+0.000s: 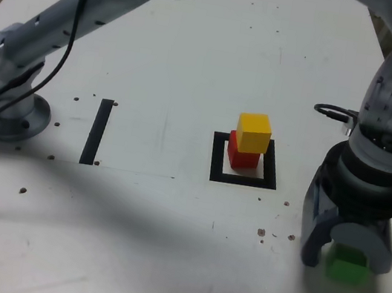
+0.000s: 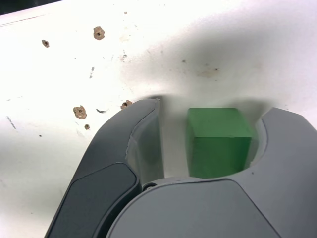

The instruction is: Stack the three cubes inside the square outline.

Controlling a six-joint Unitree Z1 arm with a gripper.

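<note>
Green cube (image 2: 218,141) sits on the table (image 1: 195,64) between the gripper (image 2: 208,134) jaws, against one, a gap to the other, not clamped; yellow cube (image 1: 253,132) tops red cube (image 1: 241,157) inside the square outline (image 1: 217,158).

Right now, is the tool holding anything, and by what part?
Nothing clamped yet: the green cube sits between the tool jaws, against one, a gap to the other.

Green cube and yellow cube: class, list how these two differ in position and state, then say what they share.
The yellow cube sits on the red cube inside the square outline; the green cube rests on the table, outside the outline. The green cube lies between the gripper fingers, with a gap on one side; the yellow cube stands free. Both look equal-sized and matte.
</note>
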